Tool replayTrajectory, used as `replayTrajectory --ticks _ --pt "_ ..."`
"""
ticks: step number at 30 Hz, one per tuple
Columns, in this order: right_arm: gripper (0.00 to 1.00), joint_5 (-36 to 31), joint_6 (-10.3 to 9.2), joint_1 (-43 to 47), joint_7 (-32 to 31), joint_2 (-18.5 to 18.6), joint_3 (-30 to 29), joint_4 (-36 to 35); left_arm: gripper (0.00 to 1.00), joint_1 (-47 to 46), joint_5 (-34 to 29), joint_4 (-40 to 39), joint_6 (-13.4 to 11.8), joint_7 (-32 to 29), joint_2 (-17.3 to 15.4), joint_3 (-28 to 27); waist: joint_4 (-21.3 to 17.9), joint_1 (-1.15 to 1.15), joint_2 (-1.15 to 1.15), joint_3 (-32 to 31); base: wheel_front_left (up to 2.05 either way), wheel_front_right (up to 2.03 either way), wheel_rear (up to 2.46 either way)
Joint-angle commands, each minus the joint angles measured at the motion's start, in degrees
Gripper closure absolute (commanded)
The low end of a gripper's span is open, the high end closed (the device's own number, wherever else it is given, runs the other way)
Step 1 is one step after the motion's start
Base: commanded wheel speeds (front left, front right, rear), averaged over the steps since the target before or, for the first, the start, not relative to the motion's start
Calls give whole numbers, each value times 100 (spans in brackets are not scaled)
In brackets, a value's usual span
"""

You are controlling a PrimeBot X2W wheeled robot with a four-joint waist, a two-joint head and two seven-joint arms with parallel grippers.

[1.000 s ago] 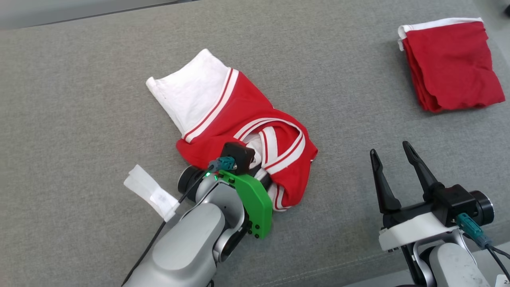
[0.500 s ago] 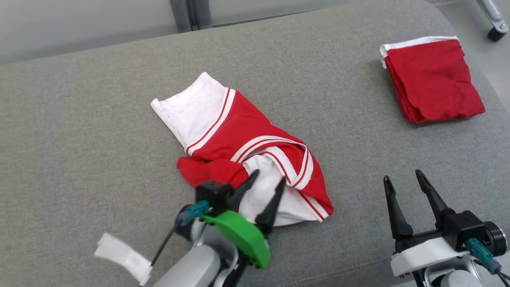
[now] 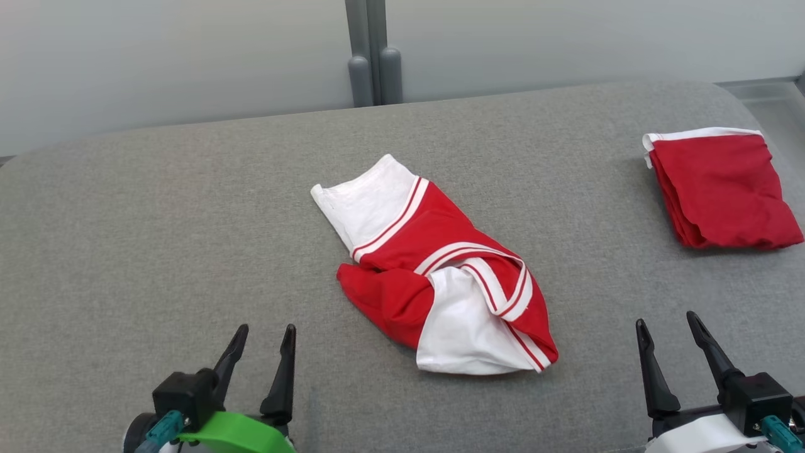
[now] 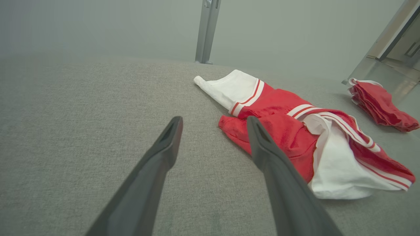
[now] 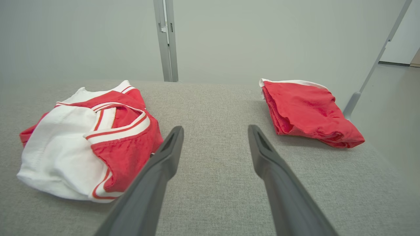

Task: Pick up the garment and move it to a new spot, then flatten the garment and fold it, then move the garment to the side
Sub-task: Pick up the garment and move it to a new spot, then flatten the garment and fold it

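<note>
A crumpled red-and-white cloth garment [image 3: 440, 277] lies mid-frame on the grey fabric worktop [image 3: 157, 239]; left gripper [image 3: 265, 329] and right gripper [image 3: 666, 320] sit at the bottom corners, jaws open, empty.

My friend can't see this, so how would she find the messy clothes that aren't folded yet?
Look at the big grey cushion. Near its middle lies the crumpled garment. Unlike the neat folded red garment at the right edge, it is rumpled, with big white patches and red-and-white stripes.
</note>
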State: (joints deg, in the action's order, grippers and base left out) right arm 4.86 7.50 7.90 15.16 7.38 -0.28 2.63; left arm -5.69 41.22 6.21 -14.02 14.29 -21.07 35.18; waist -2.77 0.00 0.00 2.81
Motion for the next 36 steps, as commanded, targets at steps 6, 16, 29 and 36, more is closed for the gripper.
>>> replayTrajectory --ticks 6,16,29,36 --pt "0 -99 -2 145 -1 4 -62 35 0 575 -440 -38 206 89 -403 -548 517 0 0 -475 0 0 0" --pt "0 -126 -2 105 -2 27 -116 230 0 1650 -1056 204 1137 90 143 -1923 656 0 0 -649 0 0 0" --pt "0 -204 -3 80 -1 -3 -225 506 0 1776 -1852 555 1954 91 816 -2919 699 0 0 -648 0 0 0" --pt "0 -179 -3 -75 -2 48 -146 426 0 1318 -1722 790 2125 50 1317 -2292 554 0 0 -462 0 0 0"
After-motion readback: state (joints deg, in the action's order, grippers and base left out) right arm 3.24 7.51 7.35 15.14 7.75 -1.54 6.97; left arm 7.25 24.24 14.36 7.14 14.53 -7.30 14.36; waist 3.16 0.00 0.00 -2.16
